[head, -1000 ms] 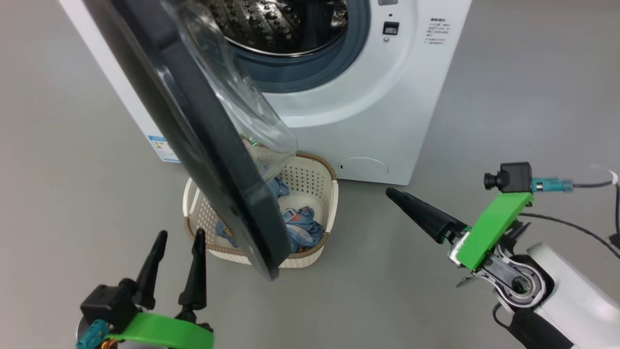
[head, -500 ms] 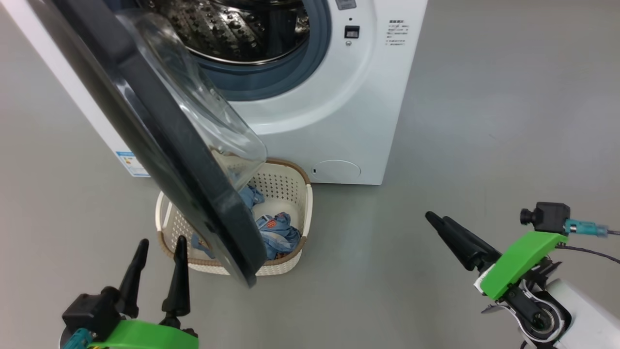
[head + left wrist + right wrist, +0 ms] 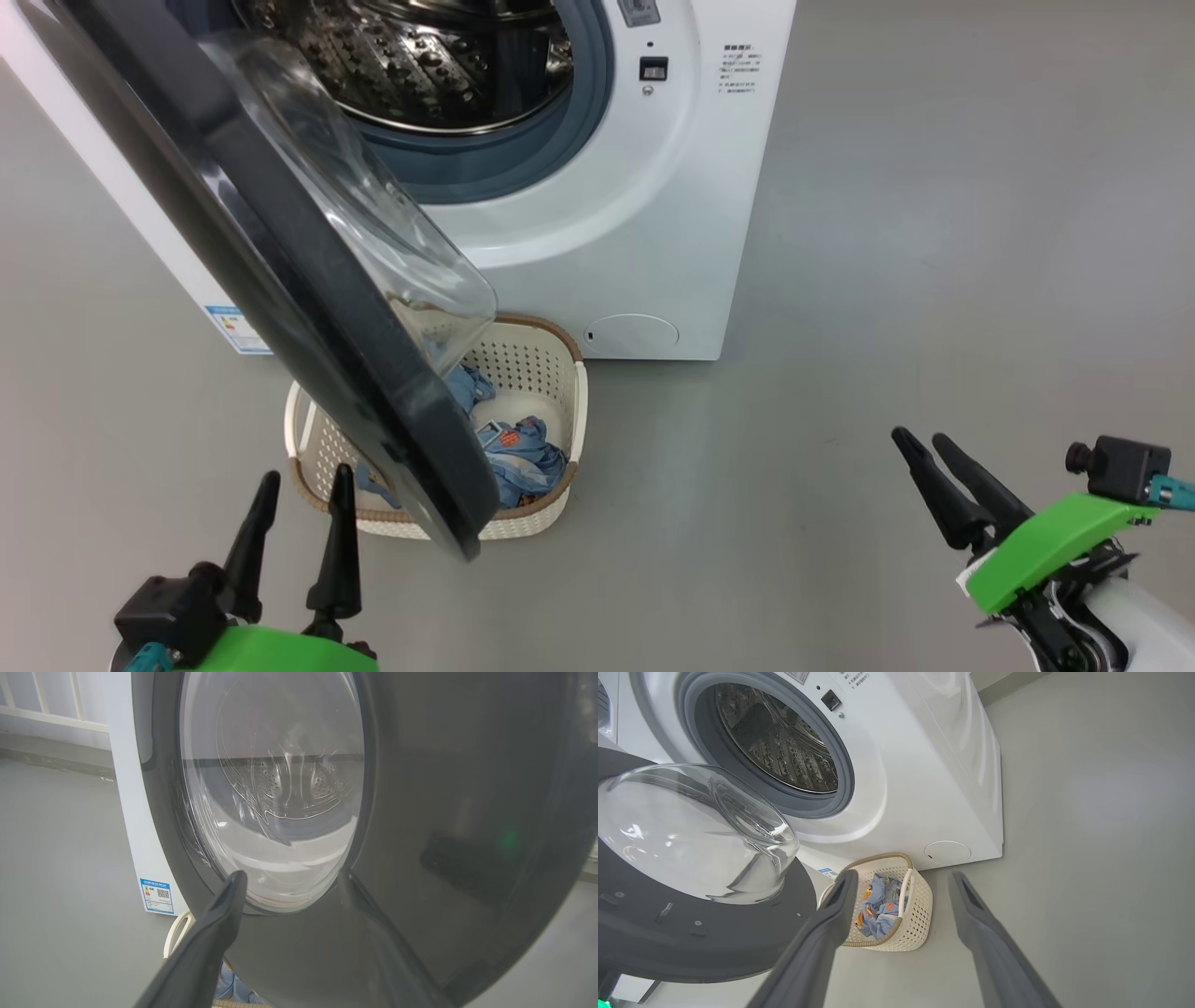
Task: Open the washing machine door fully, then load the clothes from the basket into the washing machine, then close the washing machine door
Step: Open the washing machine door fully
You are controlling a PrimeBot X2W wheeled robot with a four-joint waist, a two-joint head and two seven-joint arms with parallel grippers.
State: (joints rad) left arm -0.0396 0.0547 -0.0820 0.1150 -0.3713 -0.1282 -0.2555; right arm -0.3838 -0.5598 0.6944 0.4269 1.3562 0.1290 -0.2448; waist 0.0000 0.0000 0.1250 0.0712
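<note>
The washing machine stands ahead with its steel drum exposed. The washing machine door hangs partly open, edge-on in the head view, its glass bowl over the basket. The clothes lie in the basket, partly hidden by the door. My left gripper is open, just left of the door's lower edge and facing its outer face. My right gripper is open over bare floor, well right of the basket, pointing toward the clothes.
Grey floor spreads to the right of the machine and around the basket. A blue label sits low on the machine's left side. A pale wall with a skirting strip runs behind the machine.
The head camera has shifted, sliding the machine and basket left and down. My right gripper has drawn back to the right, away from the machine, and turned. The left gripper has barely moved.
</note>
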